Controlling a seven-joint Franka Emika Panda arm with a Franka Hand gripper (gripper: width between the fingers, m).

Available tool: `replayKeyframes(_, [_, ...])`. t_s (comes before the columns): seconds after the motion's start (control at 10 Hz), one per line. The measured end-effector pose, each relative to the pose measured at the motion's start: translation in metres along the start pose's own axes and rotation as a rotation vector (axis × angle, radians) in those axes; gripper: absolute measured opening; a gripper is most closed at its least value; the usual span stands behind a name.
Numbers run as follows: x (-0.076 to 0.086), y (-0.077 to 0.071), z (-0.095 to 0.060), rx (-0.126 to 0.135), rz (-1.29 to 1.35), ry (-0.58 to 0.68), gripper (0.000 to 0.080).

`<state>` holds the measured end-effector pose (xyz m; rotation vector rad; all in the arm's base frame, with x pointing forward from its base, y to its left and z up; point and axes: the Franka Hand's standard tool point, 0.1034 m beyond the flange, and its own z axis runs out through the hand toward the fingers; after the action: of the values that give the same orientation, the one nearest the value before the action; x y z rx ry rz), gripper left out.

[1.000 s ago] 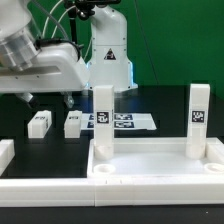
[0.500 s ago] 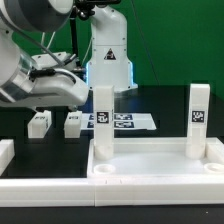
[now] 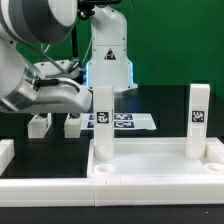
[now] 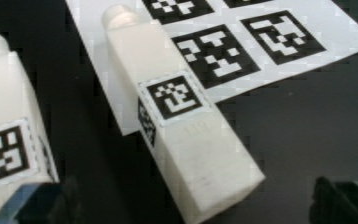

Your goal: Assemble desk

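The white rimmed tabletop lies at the front of the exterior view, with two legs standing upright in its far corner sockets, one on the left and one on the right. Two loose tagged legs lie on the black table to the exterior view's left. My arm hangs low over them and hides its own fingers there. In the wrist view my gripper is open, with its dark fingers either side of one lying leg. The other leg lies beside it.
The marker board lies just right of the loose legs in the exterior view and also shows in the wrist view. A long low white bar runs along the front, and another sits at the exterior view's left edge. The robot base stands at the back.
My arm has come down and swung toward the exterior view's right, from above the loose legs to close over them. The legs and tabletop have not moved.
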<state>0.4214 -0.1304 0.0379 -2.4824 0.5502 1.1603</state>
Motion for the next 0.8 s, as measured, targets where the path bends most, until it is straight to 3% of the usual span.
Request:
replayKeyframes(0.2, [0.0, -0.003, 0.013, -0.007, -0.004, -0.018, 0.0649])
replayKeyframes(0.5, [0.002, -0.01, 0.022, -0.015, -0.008, -0.033, 0.0649])
replayKeyframes(0.8, [0.006, -0.007, 0.031, -0.02, -0.003, -0.052, 0.0648])
